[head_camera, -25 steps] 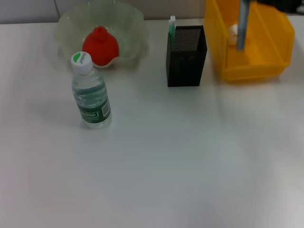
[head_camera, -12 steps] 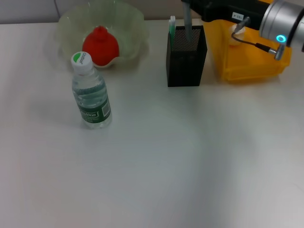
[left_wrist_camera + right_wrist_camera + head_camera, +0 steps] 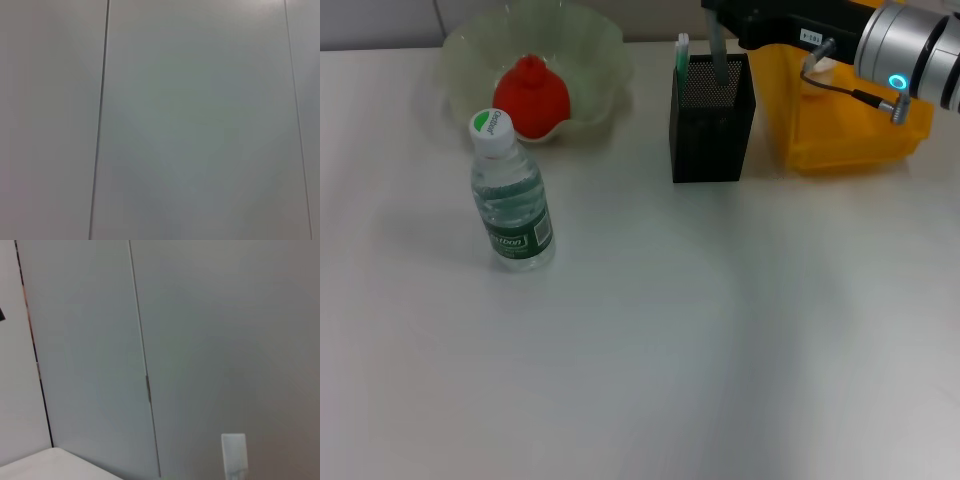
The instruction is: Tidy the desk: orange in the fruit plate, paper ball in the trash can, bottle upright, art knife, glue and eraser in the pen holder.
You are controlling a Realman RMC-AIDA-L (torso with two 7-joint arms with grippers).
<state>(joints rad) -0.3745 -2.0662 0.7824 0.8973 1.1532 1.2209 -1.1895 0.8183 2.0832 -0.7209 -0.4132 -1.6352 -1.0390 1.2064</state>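
Standing upright at the far side of the table (image 3: 650,350): black mesh pen holder (image 3: 712,125), with a green-and-white item (image 3: 682,58) poking up at its near-left corner and a grey stick (image 3: 718,52) dipping in from above. Reaching in from the right over the holder's mouth: right arm, stretched level, wrist ring glowing blue, right gripper (image 3: 720,12) cut off at the frame edge, grip on the stick impossible to tell. Sitting just right: yellow trash can (image 3: 850,100). Resting farther left: orange (image 3: 531,96) in fruit plate (image 3: 470,60); bottle (image 3: 510,195) standing upright nearer. Left arm out of sight.
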